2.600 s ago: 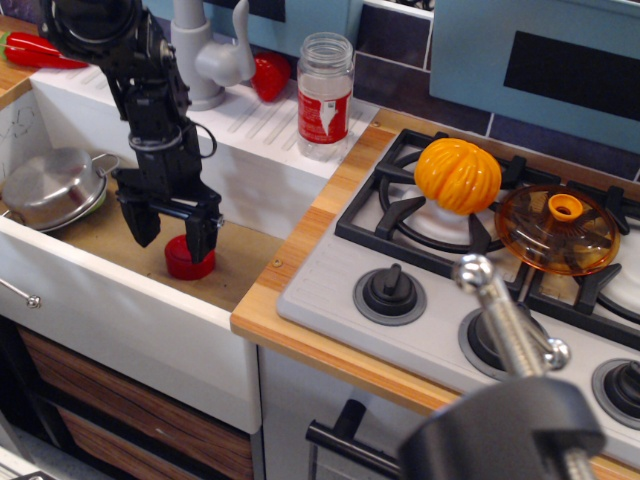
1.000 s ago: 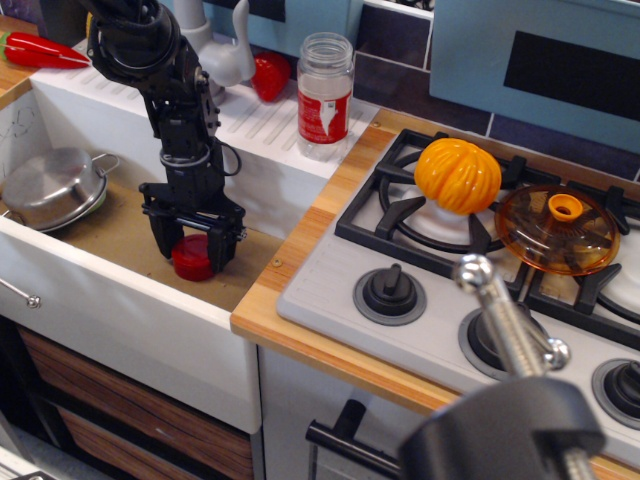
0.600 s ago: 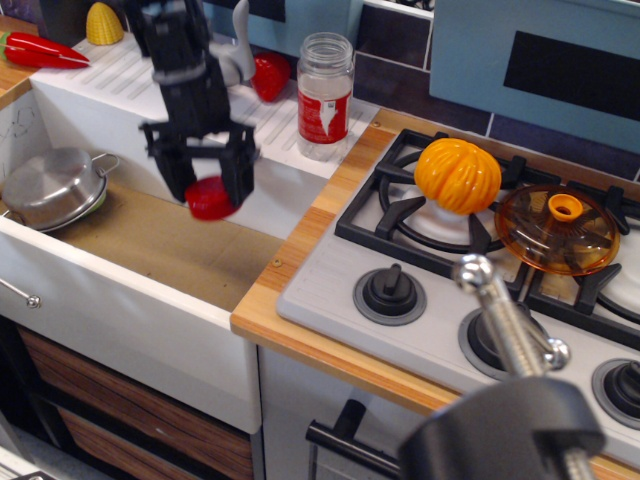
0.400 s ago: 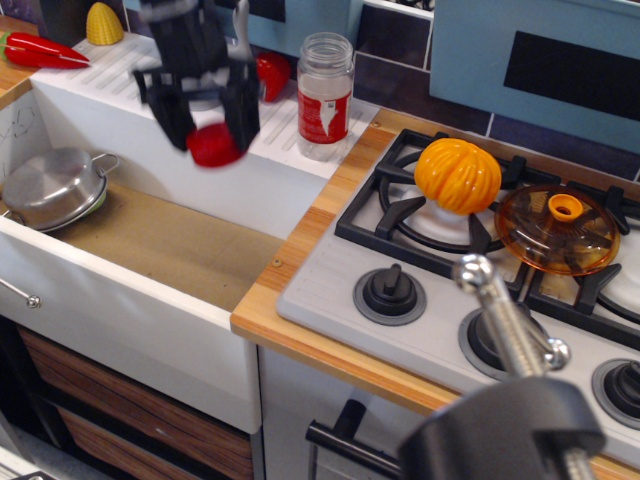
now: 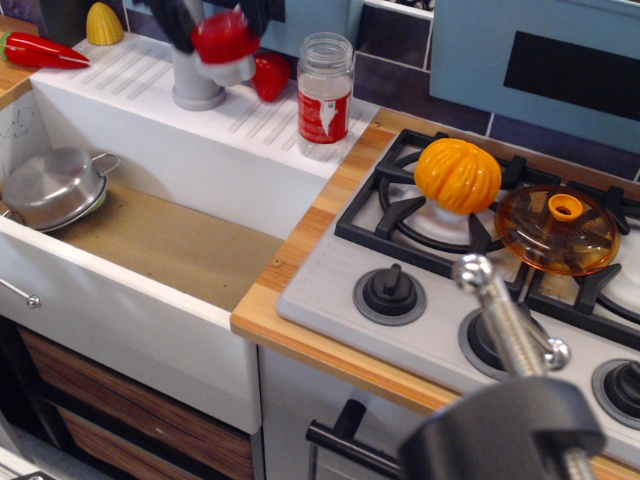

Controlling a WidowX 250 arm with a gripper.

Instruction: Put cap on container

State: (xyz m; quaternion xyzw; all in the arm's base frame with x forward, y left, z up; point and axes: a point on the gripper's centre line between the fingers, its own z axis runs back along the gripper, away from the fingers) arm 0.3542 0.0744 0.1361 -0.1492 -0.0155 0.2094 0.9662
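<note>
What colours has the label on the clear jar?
Red and white. The label wraps the lower half of the jar, as the observation.image view shows.

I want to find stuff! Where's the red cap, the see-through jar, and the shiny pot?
cap (image 5: 223, 36), only camera view, on its red side.
jar (image 5: 326, 70), only camera view, on its clear upper wall.
pot (image 5: 50, 185), only camera view, on its steel outer wall.

We see a glossy red plastic cap (image 5: 224, 35), a clear plastic jar (image 5: 325, 95) with a paper-like label, a shiny steel pot (image 5: 52, 187), matt wood bench (image 5: 300, 260) edging, a matt black grate (image 5: 400, 215) and a translucent orange plastic lid (image 5: 558, 228).
</note>
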